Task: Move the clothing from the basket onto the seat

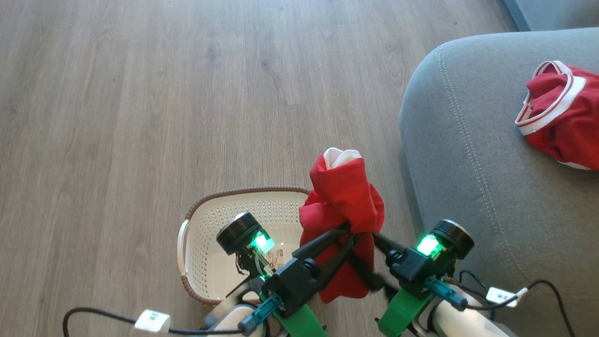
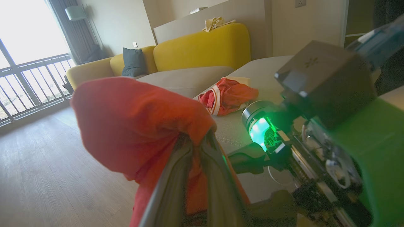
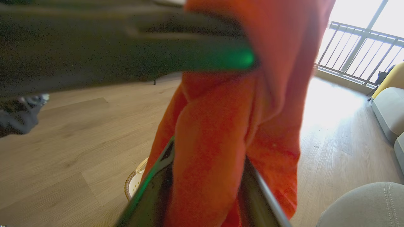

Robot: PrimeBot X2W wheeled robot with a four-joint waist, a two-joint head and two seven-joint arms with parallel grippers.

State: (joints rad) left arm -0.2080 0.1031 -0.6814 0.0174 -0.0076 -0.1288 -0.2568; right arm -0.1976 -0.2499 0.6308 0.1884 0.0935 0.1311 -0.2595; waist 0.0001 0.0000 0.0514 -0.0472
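One piece of clothing (image 1: 341, 192), bright red with white lining at its top, hangs above the right end of the basket (image 1: 210, 234). My left gripper (image 1: 350, 231) is shut on its middle; the left wrist view has the fabric (image 2: 135, 123) bunched over those fingers (image 2: 221, 176). My right gripper (image 1: 367, 248) reaches in from the right. In the right wrist view its fingers (image 3: 157, 176) straddle a fold of the fabric (image 3: 221, 119), their tips buried in it. A second red garment (image 1: 561, 117) with white trim lies on the grey seat (image 1: 468, 178).
The basket stands on a wooden floor (image 1: 187, 93), just left of the seat's rounded corner, with a paper label (image 1: 276, 257) inside. Cables trail from both wrists. Beyond the seat are a yellow sofa back (image 2: 202, 47), a dark cushion (image 2: 134, 61) and a balcony railing (image 2: 31, 82).
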